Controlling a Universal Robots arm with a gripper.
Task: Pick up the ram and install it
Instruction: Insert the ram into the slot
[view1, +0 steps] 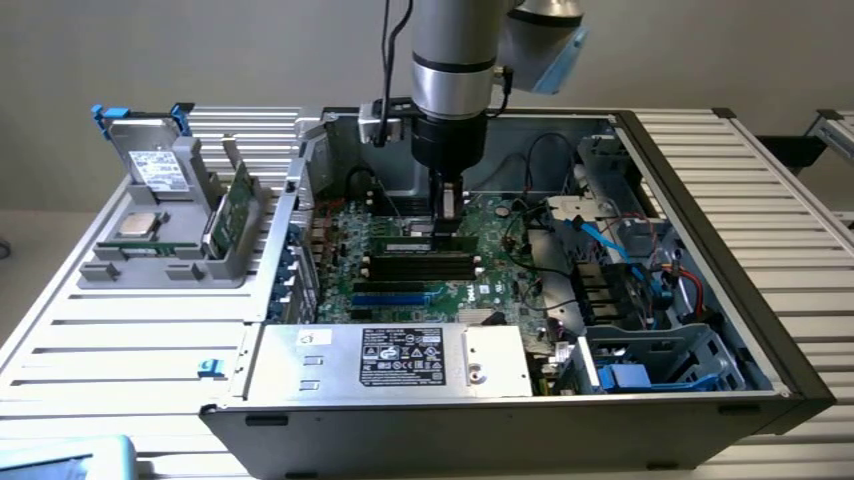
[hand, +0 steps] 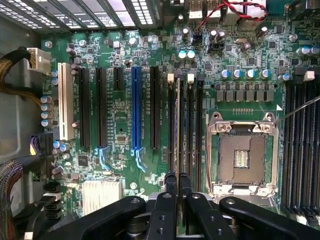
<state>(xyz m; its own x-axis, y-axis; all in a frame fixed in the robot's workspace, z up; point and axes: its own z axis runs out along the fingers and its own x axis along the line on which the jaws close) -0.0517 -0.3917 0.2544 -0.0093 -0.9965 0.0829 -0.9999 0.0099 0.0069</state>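
Exterior view first: the arm is reaching down into the open case (view1: 694, 215), which sits mid-tabletop (view1: 120, 330). The end effector (view1: 447, 232) is right over the black slots (view1: 420, 265) near the middle of the motherboard (view1: 350, 285). From this angle I honestly can't see what it's pinching. Off by the tabletop's edge on the exterior view's left there's a grey holder (view1: 147, 255) with a green board (view1: 238, 212) standing on edge in it, right beside the case. Wrist view is way more useful: the end effector (hand: 177, 176) is pinched down narrow on the ram (hand: 178, 125). The ram shows edge-on as a thin pale strip running straight out from the fingers (hand: 170, 181). It lies parallel to the slots (hand: 172, 125) just beside the CPU socket (hand: 242, 150), with the white latches (hand: 170, 78) at the far end. So I'd say the pickup is done and we're in the install step, stick over its slot. I can't tell if the bottom edge is already in the slot or just above it. Seating it would take keeping the stick square to the slot, with an even push straight down until the latches catch. Any tilt and it'll probably bind.
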